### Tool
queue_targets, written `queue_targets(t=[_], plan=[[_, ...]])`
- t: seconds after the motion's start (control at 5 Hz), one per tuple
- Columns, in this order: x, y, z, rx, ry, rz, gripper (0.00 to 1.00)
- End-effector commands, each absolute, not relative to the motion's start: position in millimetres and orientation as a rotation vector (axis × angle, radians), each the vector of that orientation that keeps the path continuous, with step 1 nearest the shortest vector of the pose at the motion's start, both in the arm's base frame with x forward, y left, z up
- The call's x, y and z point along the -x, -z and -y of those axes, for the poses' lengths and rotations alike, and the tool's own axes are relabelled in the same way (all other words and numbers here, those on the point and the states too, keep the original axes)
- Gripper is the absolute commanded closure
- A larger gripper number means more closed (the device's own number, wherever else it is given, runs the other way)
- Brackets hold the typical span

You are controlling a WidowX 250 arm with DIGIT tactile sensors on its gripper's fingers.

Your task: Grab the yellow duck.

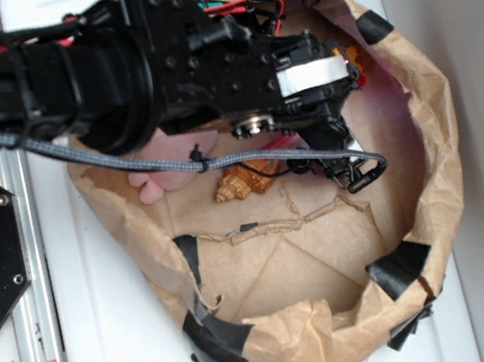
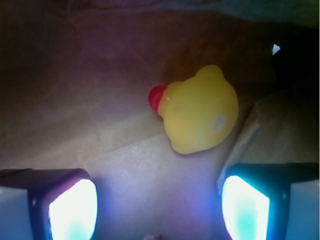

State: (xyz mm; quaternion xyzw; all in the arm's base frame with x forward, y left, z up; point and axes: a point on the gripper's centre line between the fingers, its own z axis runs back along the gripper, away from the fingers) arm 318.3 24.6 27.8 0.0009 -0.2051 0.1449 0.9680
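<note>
Spread gripper [image 2: 157, 210] fingers, yellow duck [image 2: 200, 112] beyond, untouched.

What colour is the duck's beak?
Red, on the yellow duck; the wrist view shows it best.

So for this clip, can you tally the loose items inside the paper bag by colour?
Yellow: 1, the duck
Pink: 1, the plush toy, partly hidden by the arm
Orange-brown: 1, the seashell
Total: 3 visible; the arm may hide others. The open gripper holds nothing.
</note>
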Motion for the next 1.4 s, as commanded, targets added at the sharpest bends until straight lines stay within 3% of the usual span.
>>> queue_targets(t=[0.0,0.6,0.8,1.2], plan=[[-334.0,-44.0,-41.9,-0.035,-0.264,0.5,0.0],[-331.7,-31.8,-80.0,-0.093,-0.265,0.467,0.0],[-332.7,-30.4,-81.4,-0.094,-0.267,0.477,1.0],[-328.4,-25.2,-78.9,-0.099,-0.263,0.456,1.0]])
